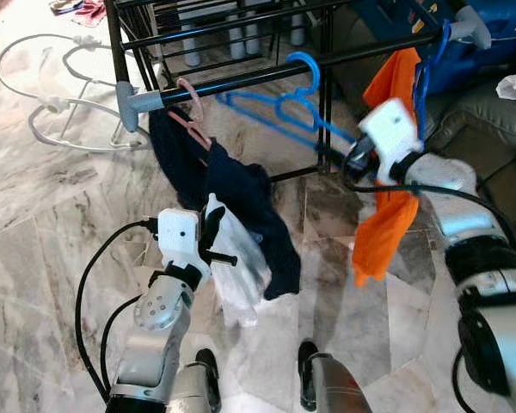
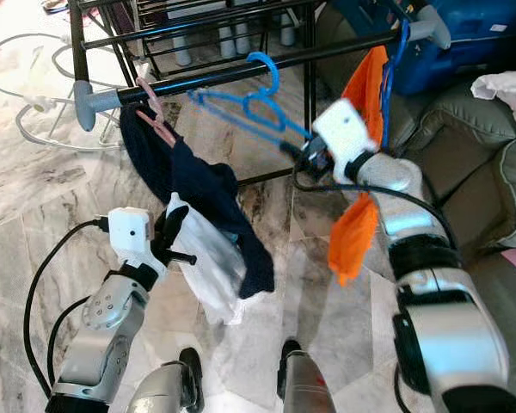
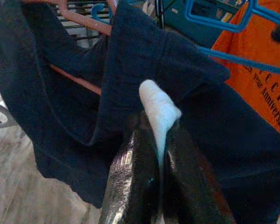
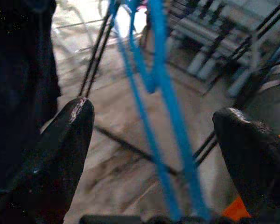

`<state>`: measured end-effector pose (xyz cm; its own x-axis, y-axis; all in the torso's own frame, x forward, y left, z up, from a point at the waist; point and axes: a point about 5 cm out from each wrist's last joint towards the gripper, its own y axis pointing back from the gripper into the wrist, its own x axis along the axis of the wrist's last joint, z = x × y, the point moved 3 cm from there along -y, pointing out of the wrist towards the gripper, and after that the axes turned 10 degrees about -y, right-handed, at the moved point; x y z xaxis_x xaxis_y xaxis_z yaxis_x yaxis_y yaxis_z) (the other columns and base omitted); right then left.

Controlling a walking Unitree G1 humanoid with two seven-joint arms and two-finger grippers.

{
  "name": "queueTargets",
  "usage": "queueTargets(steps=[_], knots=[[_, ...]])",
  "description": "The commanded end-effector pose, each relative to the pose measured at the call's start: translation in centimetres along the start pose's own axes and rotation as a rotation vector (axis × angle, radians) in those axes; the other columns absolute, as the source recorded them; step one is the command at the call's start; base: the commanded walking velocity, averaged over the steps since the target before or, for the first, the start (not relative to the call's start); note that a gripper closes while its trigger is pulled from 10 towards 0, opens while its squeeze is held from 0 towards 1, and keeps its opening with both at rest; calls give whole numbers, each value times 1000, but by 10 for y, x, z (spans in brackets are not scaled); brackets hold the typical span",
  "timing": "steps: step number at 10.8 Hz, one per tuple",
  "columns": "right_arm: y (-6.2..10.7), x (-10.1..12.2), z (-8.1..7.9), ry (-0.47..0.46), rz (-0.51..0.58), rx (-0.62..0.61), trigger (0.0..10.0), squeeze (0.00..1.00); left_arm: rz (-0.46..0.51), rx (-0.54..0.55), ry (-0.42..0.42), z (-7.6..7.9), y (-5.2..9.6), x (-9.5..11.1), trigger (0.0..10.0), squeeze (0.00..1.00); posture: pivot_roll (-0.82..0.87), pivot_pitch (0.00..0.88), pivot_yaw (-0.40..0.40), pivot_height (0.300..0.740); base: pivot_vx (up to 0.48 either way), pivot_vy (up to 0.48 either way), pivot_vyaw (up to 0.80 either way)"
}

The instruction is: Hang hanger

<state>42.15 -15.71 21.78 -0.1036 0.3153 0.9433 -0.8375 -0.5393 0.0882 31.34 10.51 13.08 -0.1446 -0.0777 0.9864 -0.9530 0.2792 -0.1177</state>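
Head and wrist views at a black drying rack standing on a marble floor. The empty blue hanger hangs by its hook over the rack's front rail, its body slanting down toward the robot's right. The right arm is raised and extended forward, bent at the elbow, with the right gripper at the hanger's lower end; its two black fingers are spread wide, the blue bars passing between them without touching either pad (right wrist view). The left arm reaches forward, and the left gripper is pressed together on a fold of white cloth, which hangs below it in the head views. Just beyond, a dark navy garment hangs on a pink hanger at the rail's left end. An orange shirt hangs on another blue hanger behind the right wrist. A white tubular frame stands on the floor to the left.
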Motion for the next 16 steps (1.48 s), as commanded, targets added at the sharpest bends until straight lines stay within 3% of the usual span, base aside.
queueTargets(steps=[1, 2, 6, 10, 16], knots=[[-3, 1, -4, -8, -8, 37, 10000, 0, 7, -6, -9, 0, 3, 2, 10000, 0, -114, 318, 78, 740, 0, 0, 0], [-6, -1, -1, 17, -53, 35, 0, 0, 4, -9, -10, 1, 3, 2, 10000, 0, -113, 322, 74, 740, 0, 0, 0], [-11, 0, 7, 51, -132, 6, 314, 0, -4, -10, -9, 2, 3, 0, 10000, 0, -117, 320, 69, 740, 0, 0, 0], [-16, 16, 11, 18, -120, 9, 0, 0, -10, -13, -15, 3, 3, -2, 10000, 0, -113, 315, 65, 740, 0, 0, 0], [-15, 8, 10, 25, -164, 15, 0, 0, -20, -18, -15, 7, 3, -4, 10000, 0, -111, 309, 57, 740, 0, 0, 0]])
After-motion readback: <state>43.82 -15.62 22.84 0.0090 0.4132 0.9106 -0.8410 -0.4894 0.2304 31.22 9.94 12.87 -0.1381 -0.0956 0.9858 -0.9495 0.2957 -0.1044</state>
